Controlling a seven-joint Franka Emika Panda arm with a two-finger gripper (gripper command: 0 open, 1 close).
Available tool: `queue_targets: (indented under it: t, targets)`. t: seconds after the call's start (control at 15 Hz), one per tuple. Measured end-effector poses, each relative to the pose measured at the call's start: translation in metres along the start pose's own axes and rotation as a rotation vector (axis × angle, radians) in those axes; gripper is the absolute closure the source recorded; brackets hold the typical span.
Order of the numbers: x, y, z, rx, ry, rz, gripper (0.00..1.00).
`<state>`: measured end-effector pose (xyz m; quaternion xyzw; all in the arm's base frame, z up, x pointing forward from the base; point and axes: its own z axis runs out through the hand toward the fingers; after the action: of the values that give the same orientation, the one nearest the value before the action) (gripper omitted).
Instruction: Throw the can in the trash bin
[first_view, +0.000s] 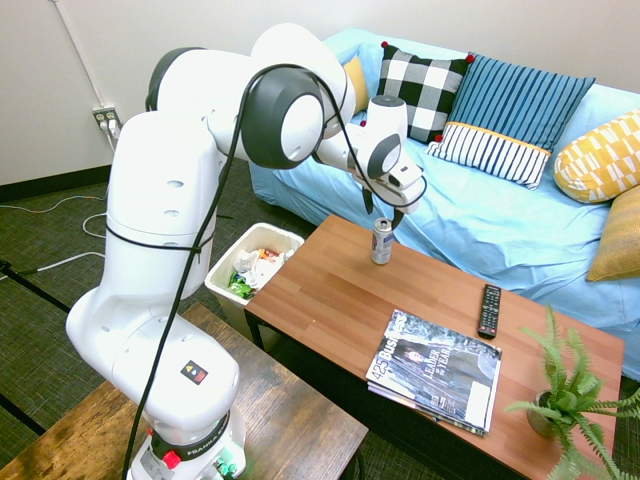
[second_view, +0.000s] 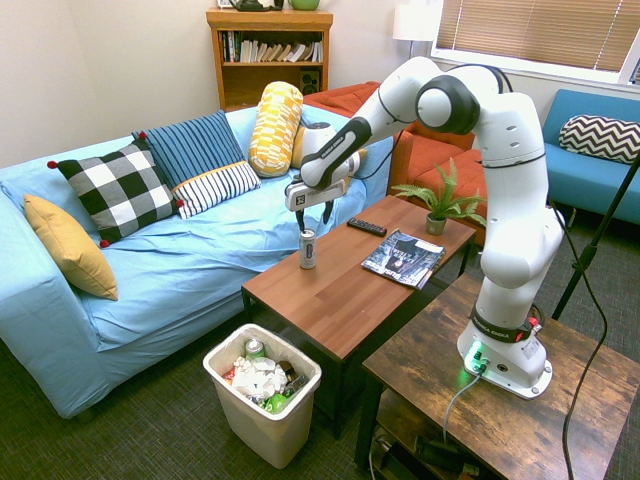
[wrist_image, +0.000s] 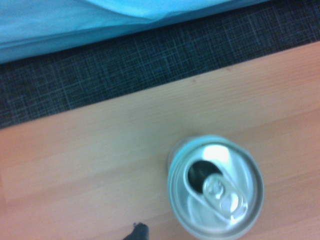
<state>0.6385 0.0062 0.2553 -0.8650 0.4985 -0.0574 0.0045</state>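
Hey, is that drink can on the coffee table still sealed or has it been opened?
Opened: the wrist view shows a dark mouth hole beside the tab on the lid of the can.
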Motion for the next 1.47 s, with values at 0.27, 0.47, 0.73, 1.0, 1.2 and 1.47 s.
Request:
queue_targets:
  t: [0.27,0.47,0.73,1.0,1.2,1.47]
  targets:
    - [0.016,-0.015,0.031,-0.036,-0.009,0.026,0.00]
    - [0.020,-0.025,0.047,-0.057,-0.031,0.031,0.00]
    - [0.020,-0.030,0.057,-0.085,-0.051,0.029,0.00]
    - [0.018,-0.030,0.056,-0.107,-0.071,0.033,1.00]
    - [0.020,-0.028,0.055,-0.120,-0.099,0.027,1.00]
    - [0.017,-0.027,0.055,-0.131,-0.130,0.020,1.00]
